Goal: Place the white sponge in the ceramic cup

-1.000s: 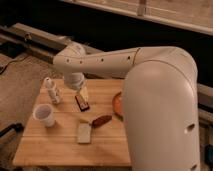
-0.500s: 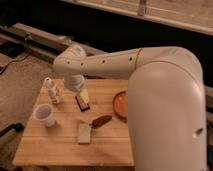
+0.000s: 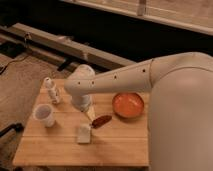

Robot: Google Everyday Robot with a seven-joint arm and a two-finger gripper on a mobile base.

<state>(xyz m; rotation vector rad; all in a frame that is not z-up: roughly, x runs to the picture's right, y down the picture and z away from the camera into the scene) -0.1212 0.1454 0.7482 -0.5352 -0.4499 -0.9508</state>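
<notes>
White sponge (image 3: 84,134) laid on counter (image 3: 120,146) | cup (image 3: 44,115) set apart | gripper (image 3: 86,110) held near sponge, its opening cannot be told

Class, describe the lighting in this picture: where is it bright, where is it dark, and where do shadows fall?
Camera view: warm light falls on the table; the background beyond is dark; the arm casts shade around the pincer, which hangs close to the sponge, between cup and dish.
</notes>
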